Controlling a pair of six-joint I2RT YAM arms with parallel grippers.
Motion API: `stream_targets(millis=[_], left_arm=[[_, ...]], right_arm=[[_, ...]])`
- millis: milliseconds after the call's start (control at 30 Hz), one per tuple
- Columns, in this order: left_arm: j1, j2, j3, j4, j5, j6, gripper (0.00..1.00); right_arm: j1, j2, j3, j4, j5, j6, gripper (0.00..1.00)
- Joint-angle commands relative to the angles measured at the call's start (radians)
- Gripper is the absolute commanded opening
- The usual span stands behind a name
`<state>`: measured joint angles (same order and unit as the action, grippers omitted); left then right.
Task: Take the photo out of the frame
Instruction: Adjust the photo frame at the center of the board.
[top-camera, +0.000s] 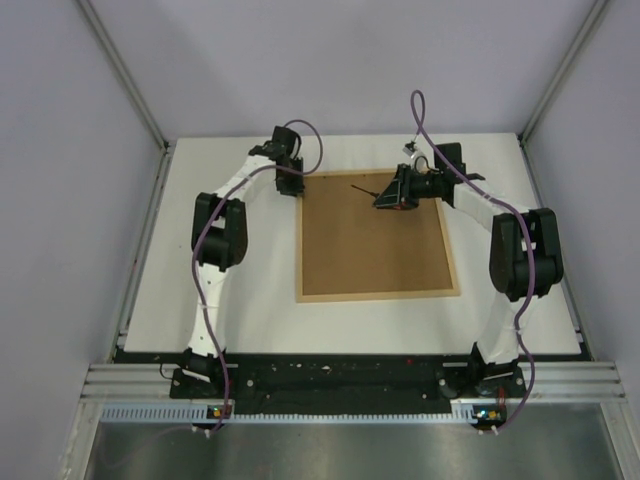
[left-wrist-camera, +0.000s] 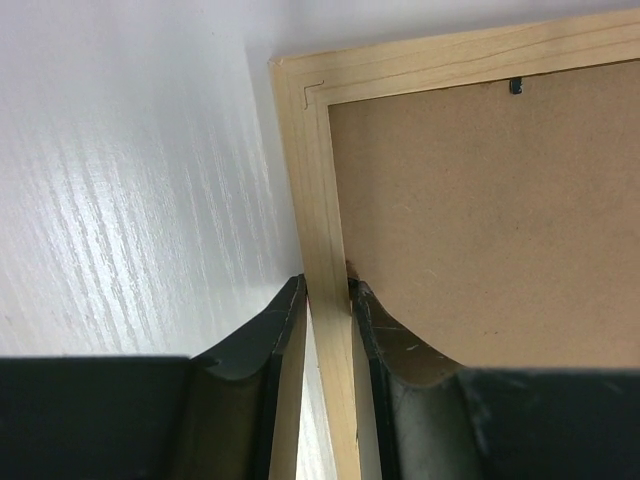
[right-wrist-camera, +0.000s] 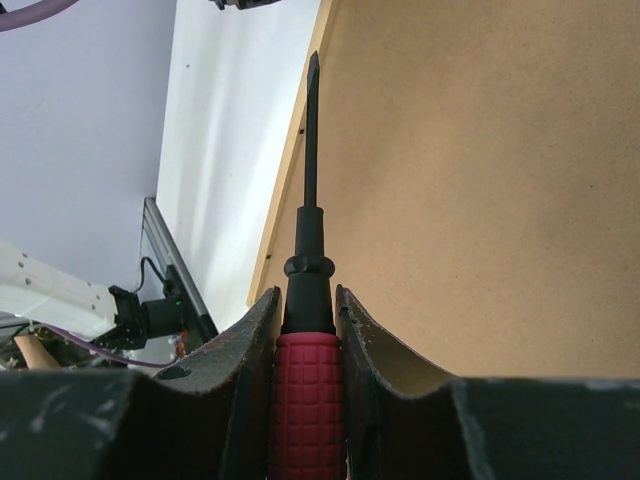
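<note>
The light-wood frame (top-camera: 300, 240) lies face down on the white table, its brown backing board (top-camera: 375, 235) facing up. The photo is hidden. My left gripper (top-camera: 293, 185) is at the frame's far left corner. In the left wrist view, the left gripper (left-wrist-camera: 327, 285) is shut on the frame's thin left rim (left-wrist-camera: 310, 180), one finger on each side. My right gripper (top-camera: 393, 190) hovers over the far part of the board. It is shut on the red handle of a screwdriver (right-wrist-camera: 310, 270), whose black shaft (top-camera: 368, 189) points left across the backing board (right-wrist-camera: 480, 180).
A small black retaining tab (left-wrist-camera: 516, 86) sits on the frame's far rail at the board's edge. White tabletop (top-camera: 240, 300) surrounds the frame. Grey walls close in the sides and back, and an aluminium rail (top-camera: 350, 385) carries both arm bases at the near edge.
</note>
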<state>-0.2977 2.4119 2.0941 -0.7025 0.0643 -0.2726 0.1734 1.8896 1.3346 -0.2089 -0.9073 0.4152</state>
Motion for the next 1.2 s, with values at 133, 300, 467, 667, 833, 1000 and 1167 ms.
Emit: stream_targets(millis=[133, 300, 467, 667, 833, 1000, 1167], left_arm=[[0.049, -0.141, -0.241, 0.182, 0.305, -0.224, 0.0], [0.08, -0.192, -0.403, 0.323, 0.468, -0.329, 0.0], [0.103, -0.218, -0.471, 0.428, 0.554, -0.395, 0.0], [0.13, -0.244, -0.5, 0.488, 0.612, -0.435, 0.0], [0.137, -0.237, -0.4, 0.378, 0.544, -0.358, 0.32], [0.074, -0.191, -0.226, 0.109, 0.317, -0.194, 0.77], [0.009, -0.136, -0.128, 0.037, 0.134, -0.113, 0.8]], right_arm=[[-0.003, -0.015, -0.005, 0.042, -0.019, 0.004, 0.0], [-0.003, -0.011, -0.006, 0.048, -0.019, 0.016, 0.0], [-0.003, -0.014, -0.009, 0.048, -0.016, 0.025, 0.0], [-0.003, -0.027, -0.012, 0.048, -0.007, 0.019, 0.0], [-0.002, -0.038, -0.011, 0.046, 0.005, 0.014, 0.0], [-0.003, -0.047, -0.008, 0.046, 0.01, 0.005, 0.0], [-0.002, -0.053, -0.009, 0.043, 0.007, -0.001, 0.0]])
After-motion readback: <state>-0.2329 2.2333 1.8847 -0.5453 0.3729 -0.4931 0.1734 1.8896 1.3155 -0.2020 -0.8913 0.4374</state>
